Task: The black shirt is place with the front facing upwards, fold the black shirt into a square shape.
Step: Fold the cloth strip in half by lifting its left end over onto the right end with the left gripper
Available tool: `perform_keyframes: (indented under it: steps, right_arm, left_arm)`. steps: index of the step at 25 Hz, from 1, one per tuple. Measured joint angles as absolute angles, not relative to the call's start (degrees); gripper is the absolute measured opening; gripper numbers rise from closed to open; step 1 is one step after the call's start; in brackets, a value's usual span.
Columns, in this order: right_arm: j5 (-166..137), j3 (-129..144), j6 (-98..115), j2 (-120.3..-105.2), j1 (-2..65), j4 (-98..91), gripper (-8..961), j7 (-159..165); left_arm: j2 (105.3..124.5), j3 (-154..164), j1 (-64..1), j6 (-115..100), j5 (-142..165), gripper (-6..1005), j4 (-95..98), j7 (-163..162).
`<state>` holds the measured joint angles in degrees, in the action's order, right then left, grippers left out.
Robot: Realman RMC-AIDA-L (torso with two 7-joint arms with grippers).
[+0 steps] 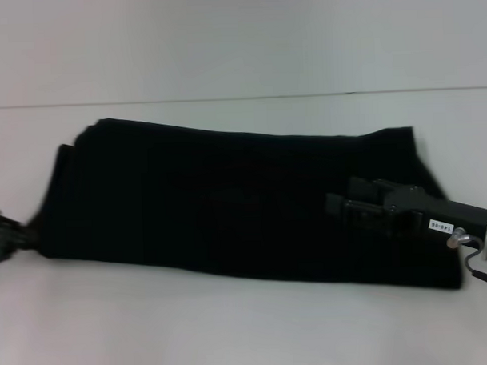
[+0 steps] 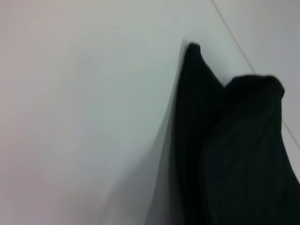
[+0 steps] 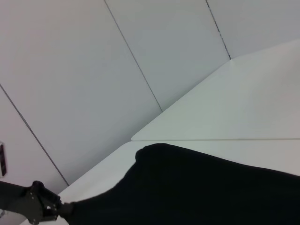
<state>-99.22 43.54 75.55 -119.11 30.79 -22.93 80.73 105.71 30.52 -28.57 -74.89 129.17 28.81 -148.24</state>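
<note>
Lying flat: one black shirt (image 1: 228, 203), two pincers (image 1: 348, 204) (image 1: 1, 235).

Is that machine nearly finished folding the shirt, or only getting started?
Partway, I'd say. The black shirt already lies on the white table as a long folded band, no sleeves sticking out and no print showing. The right gripper sits over its right end; the left gripper is at its left end. Still left: bringing the ends together, since the band is far wider than a square.
</note>
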Motion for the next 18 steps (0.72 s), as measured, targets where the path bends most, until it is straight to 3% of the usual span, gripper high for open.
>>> perform_keyframes:
  steps: [9, 18]
  right_arm:
    - [-99.29, 42.18, 75.26, -119.05, 29.41, -22.80, 836, 80.84]
    - [-99.15, 41.68, 73.90, -119.17, 28.48, -22.10, 836, 81.02]
  left_arm:
    - [104.28, 25.88, -26.36, -74.29, 130.56, 49, 31.89, -148.01]
    - [104.28, 25.66, -27.92, -80.73, 127.58, 49, 32.97, -146.77]
